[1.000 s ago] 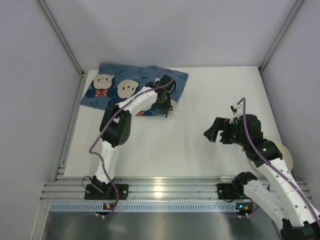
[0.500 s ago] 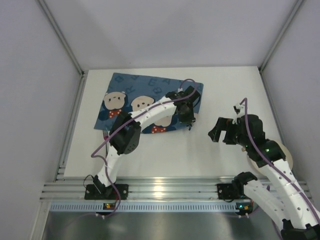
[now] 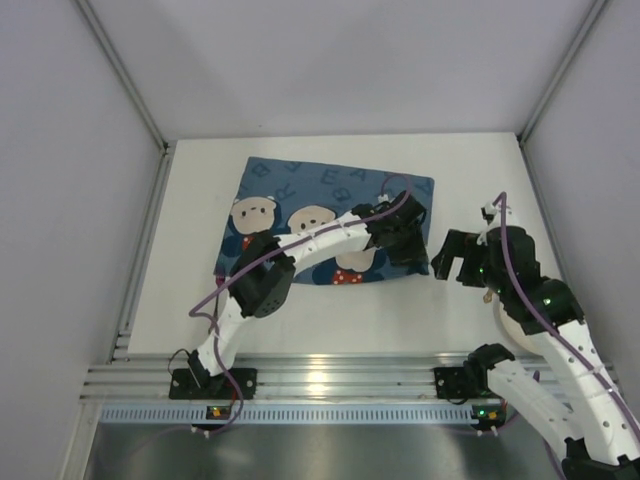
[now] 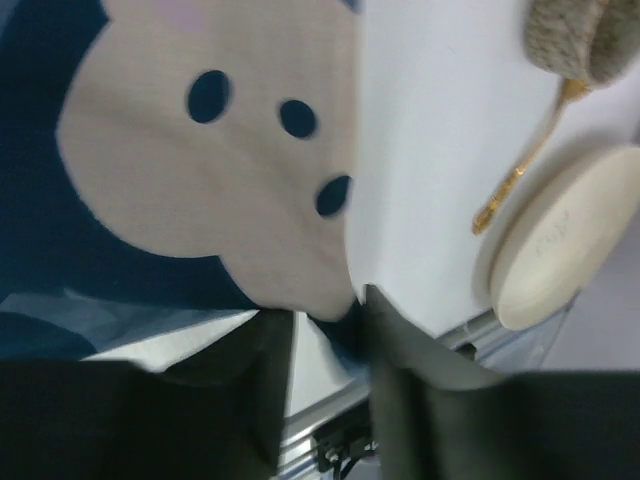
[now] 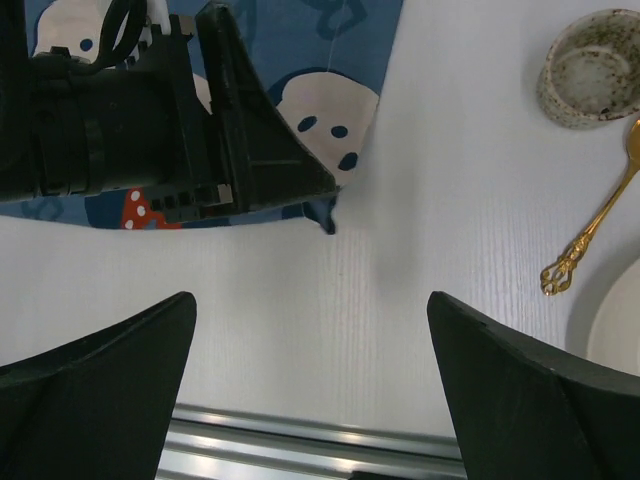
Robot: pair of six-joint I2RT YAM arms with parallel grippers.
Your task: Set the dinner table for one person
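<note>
Across the floor of the walled cell, from the arms' mounting rail to the far wall, runs the white desk point(image 3: 330, 310), the surface to be set. Blue bear-print placemat point(image 3: 330, 185) lies on its far middle, a touch skewed to the desk's edges. Left end effector point(image 4: 325, 345) sits low at the mat's near right corner: jaws a little apart, desk showing between them, the cloth corner at their mouth and apparently not clamped. Right end effector point(image 5: 312, 345) hovers just right of that corner, jaws spread wide, empty. Well to the right stand a speckled cup point(image 5: 592, 65), a gold spoon point(image 5: 590, 225) and a cream plate point(image 4: 560, 240). Step in hand, by my reading: letting go of the mat once it is placed. To do it well, open fully and rise straight up before drawing back, so the fingers do not drag or flip the corner, which looks slightly curled; square the mat first if the skew matters. Hard to make out: the left arm covers the mat's near right part from above, the plate is cut off at the frame edge in both wrist views, and the left wrist view is blurred.
</note>
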